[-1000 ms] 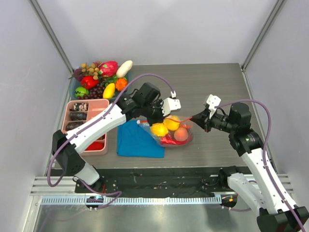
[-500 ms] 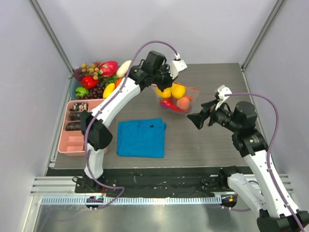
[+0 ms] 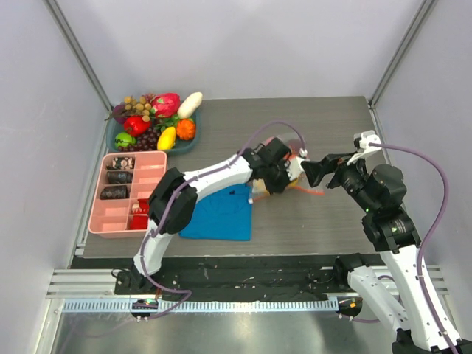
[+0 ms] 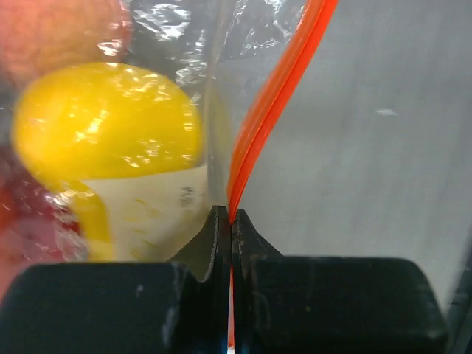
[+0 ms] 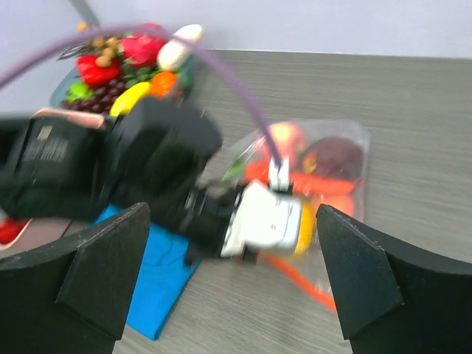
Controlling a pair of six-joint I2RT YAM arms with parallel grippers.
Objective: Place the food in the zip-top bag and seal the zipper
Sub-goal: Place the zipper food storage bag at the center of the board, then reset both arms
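My left gripper (image 4: 231, 220) is shut on the orange-red zipper (image 4: 273, 110) at the mouth of the clear zip-top bag (image 4: 184, 29). Through the plastic I see food: a yellow lemon (image 4: 110, 133), a pink peach and red pieces. In the top view the left gripper (image 3: 287, 175) holds the blurred bag over mid-table, and the zipper (image 3: 313, 191) trails to the right. My right gripper (image 3: 313, 172) hangs open just right of it, empty. Between the right gripper's (image 5: 232, 209) fingers I see the left gripper (image 5: 265, 217), the bag (image 5: 328, 158) and the zipper (image 5: 302, 284).
A teal bowl of spare toy fruit (image 3: 151, 125) stands at the back left. In front of it is a pink divided tray (image 3: 125, 193). A blue folded cloth (image 3: 217, 214) lies near the front, left of the bag. Grey walls close in both sides.
The right gripper opened, let go of the bag's end and drew back right. The left arm swung the bag to the far middle, then back down to mid-table.
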